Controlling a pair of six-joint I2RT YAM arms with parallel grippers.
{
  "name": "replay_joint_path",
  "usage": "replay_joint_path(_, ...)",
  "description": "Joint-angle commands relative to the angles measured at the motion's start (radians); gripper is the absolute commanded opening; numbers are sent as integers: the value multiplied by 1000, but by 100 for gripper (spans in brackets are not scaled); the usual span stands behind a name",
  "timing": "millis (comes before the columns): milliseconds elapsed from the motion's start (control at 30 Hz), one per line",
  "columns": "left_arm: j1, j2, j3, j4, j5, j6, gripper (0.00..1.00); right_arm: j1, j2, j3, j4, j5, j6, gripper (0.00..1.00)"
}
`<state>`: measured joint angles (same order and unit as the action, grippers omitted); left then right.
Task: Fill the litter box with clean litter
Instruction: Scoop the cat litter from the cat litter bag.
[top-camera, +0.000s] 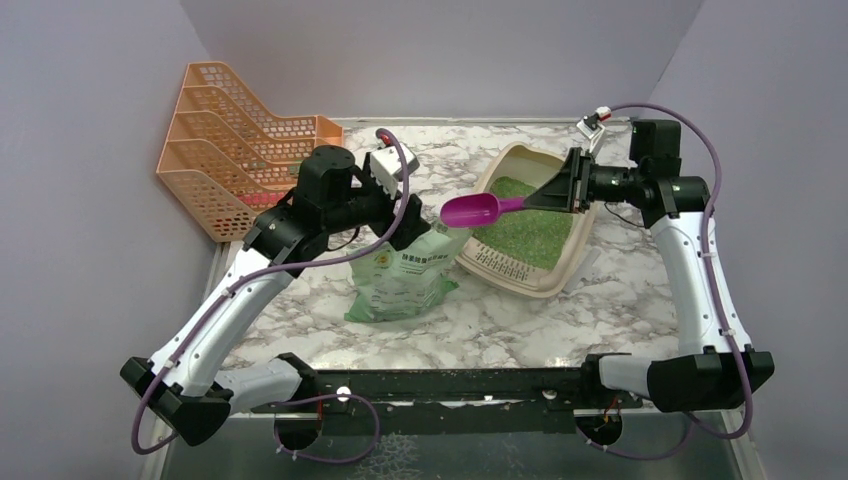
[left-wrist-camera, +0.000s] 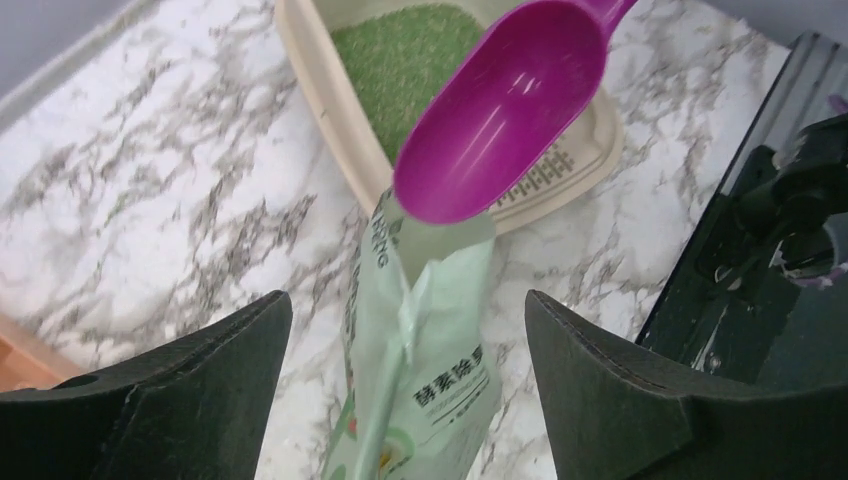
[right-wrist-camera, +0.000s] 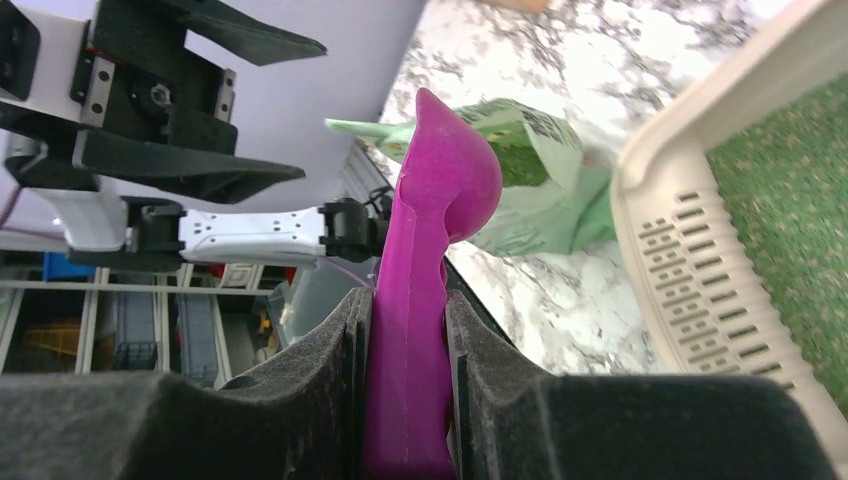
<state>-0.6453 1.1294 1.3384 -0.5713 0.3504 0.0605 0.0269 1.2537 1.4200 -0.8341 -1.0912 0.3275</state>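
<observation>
Plainly, the right end effector is clamped tight on the handle of a magenta scoop, whose bowl looks empty and hangs above the top of the green litter bag. The left end effector stands wide open above that bag, gripping nothing. The bag stands on the marble worktop; just right of it sits the beige litter box, with green litter spread inside.
</observation>
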Motion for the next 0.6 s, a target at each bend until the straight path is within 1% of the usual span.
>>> replay_joint_path(0,61,20,-20,-173,56,79,86,0,17,38,-126,99,-73,1)
replay_joint_path(100,70,39,-26,-219,78,97,86,3,37,45,-142,99,-83,1)
replay_joint_path(300,73,54,-43,-278,66,123,86,36,74,59,-169,105,-101,1)
replay_joint_path(433,74,60,-64,-298,48,127,86,92,112,67,-174,138,-94,1)
replay_joint_path(567,73,53,-84,-313,35,126,84,190,153,102,-177,179,-86,1)
